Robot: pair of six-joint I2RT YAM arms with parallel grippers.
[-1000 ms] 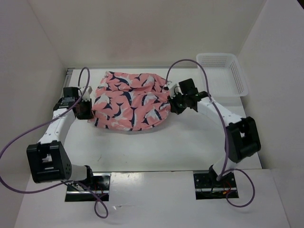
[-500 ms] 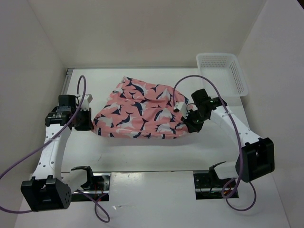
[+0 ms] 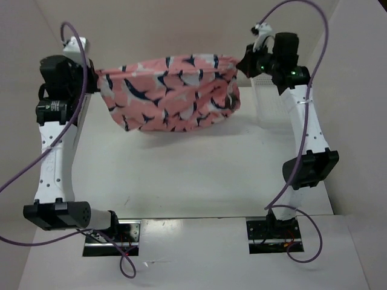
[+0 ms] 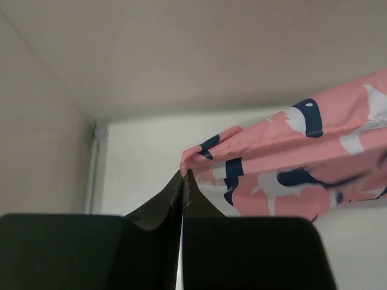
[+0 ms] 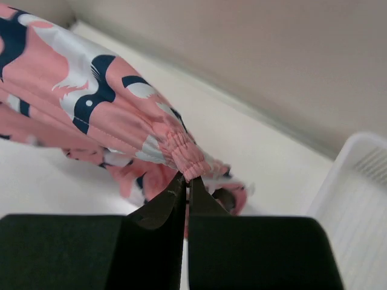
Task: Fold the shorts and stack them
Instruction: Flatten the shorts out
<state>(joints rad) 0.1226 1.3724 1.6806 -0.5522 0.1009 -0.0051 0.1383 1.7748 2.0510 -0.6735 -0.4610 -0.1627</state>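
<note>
Both arms had climbed within the last second. Half a second before, the soft salmon-pink fabric shorts (image 3: pixel 172 90) printed with navy-and-white bird shapes lay spread on the white table (image 3: pixel 193 175), gripped at either side. Now they hung clear of it, high toward the back wall, slung between the two arms.

The left gripper (image 3: pixel 92 80) had its fingers pressed together, pinching a corner of the cloth at the very tips. The right gripper (image 3: pixel 244 64) was likewise closed, pinching a gathered elastic edge.

The top edge was drawn nearly taut, and the lower cloth sagged in a belly beneath. The long axis ran left to right across the workspace, roughly level, with the elastic end toward the right arm.

Judged: the lift served to shake the garment out and square it, and no fold had been started. The white plastic mesh basket (image 5: pixel 357 199) sat far right, behind the right arm.
</note>
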